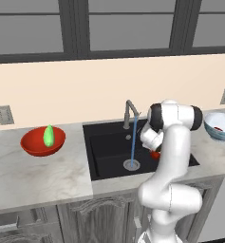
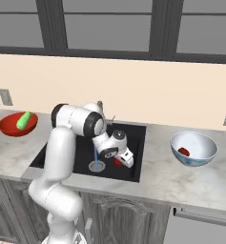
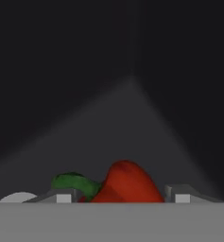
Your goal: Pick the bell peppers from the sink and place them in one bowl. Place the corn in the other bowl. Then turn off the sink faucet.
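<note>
A: Starting with the left base view — the corn (image 1: 49, 135) already stands in the red bowl (image 1: 42, 141) on the counter, left of the sink (image 1: 109, 149). Water runs from the faucet (image 1: 130, 114) to the drain. The arm reaches down into the basin's right side, and a bit of red, a bell pepper (image 1: 155, 154), peeks out beside it.

B: And from the right base view?

A: One pepper (image 2: 183, 152) lies inside the white-and-blue bowl (image 2: 194, 148) on the right counter. The gripper (image 2: 126, 161) is low in the sink, right at the second pepper (image 2: 118, 162), just beside the water stream.

B: Does it have hold of it?

A: Hard to say. In the hand view the pepper (image 3: 127, 185) with its green stem (image 3: 78, 183) sits between the two finger tips (image 3: 182, 194), which stand apart on either side — but whether the pads press it I cannot tell, since the contact is cut off at the bottom.

B: How should it handle?

A: Light and firm, I'd judge, though glossy, rounded and wet, so it may squirt out. Better to pinch across the widest part of the body, not the stem.
</note>
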Available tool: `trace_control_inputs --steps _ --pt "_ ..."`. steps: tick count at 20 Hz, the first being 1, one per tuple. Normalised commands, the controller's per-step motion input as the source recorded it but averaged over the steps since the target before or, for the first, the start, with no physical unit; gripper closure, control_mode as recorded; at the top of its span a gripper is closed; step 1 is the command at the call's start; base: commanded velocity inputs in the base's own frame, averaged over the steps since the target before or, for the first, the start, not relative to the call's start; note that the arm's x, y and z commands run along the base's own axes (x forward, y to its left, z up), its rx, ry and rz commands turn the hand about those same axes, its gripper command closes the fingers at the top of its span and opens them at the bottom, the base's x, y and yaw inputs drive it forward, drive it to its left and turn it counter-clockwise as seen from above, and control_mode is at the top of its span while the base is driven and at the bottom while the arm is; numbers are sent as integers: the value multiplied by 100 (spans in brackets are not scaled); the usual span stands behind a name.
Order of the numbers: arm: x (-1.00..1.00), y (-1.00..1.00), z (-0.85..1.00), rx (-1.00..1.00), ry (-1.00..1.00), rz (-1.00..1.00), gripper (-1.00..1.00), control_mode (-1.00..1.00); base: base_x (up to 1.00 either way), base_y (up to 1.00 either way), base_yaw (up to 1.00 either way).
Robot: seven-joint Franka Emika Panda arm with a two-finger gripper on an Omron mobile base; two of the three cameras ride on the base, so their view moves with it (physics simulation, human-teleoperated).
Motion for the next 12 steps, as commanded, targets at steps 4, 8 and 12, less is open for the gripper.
trace_control_inputs --steps 4,8,12 --pt "-3 0 95 1 -7 -4 100 -100 0 0 0" --pt "0 0 93 2 -2 -3 100 -100 0 0 0" --pt "-4 0 94 1 -1 -1 100 -100 0 0 0"
